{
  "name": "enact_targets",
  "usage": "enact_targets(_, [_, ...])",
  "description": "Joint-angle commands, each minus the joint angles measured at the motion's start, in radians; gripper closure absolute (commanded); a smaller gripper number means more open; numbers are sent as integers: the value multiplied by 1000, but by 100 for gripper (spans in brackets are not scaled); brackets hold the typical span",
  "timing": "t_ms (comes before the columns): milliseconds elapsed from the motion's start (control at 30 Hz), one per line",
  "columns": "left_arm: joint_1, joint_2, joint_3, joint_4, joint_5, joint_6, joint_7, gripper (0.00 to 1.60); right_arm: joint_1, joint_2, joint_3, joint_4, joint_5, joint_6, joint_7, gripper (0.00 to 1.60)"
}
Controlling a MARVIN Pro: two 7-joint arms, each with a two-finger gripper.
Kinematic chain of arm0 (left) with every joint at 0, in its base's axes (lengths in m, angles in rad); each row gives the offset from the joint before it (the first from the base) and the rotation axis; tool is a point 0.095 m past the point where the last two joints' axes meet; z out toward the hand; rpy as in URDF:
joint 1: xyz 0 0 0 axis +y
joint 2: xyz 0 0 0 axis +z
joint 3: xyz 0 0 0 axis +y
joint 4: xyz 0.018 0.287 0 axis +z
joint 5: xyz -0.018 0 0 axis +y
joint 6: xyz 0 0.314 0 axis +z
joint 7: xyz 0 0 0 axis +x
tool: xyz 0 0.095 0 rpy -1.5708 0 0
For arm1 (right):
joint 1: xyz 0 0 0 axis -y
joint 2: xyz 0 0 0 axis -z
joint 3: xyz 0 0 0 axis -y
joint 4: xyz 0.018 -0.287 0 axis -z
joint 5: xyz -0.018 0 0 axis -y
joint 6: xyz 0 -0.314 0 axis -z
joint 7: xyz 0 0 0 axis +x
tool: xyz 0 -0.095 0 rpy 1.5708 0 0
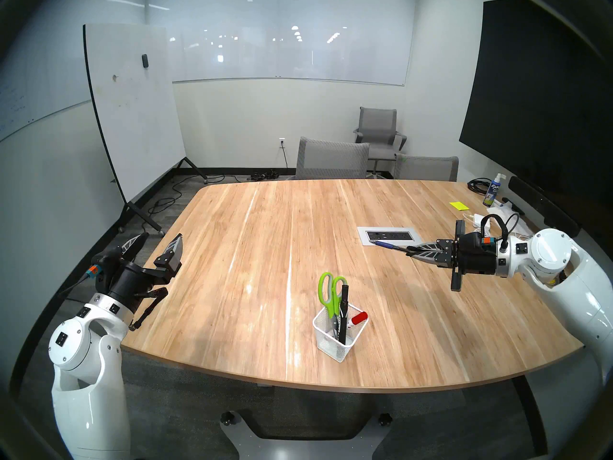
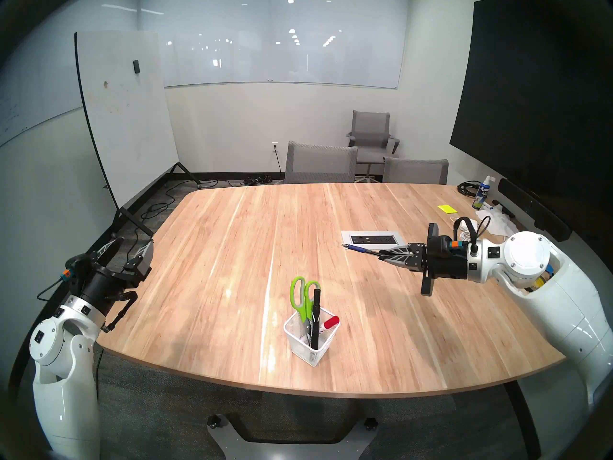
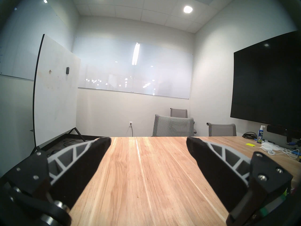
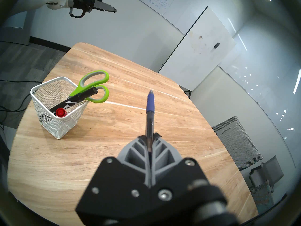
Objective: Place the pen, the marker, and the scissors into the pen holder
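Blue-gripped, dark-barrelled pen [image 4: 150, 113] between closed fingers [image 4: 143, 149]

You see a wooden table [image 1: 252, 250] with a power outlet panel [image 1: 386, 236], a yellow sticky note [image 1: 458, 206] and a spray bottle [image 1: 491, 190]; grey chairs [image 1: 331, 160] and a whiteboard [image 1: 132, 110] stand beyond.

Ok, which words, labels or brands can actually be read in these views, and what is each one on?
"EXPO": on the blue label of the spray bottle at the table's far right corner.
Smaller print under it: too small to read.
White lettering on the black marker in the pen holder: blurred, unreadable.
Handwriting on the wall whiteboard: too faint to read.
Nothing readable on the pen or scissors.
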Motion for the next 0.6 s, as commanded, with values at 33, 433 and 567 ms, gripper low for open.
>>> enact_targets(33, [-2,-1,2,-20,0,-2,0,0,40,93,17,-18,57,36,107,160])
enact_targets(433, [-2,-1,2,-20,0,-2,0,0,53,88,9,-32,48,46,128,160])
enact_targets(567, [-2,-1,2,-20,0,-2,0,0,50,101,-1,-38,52,43,103,160])
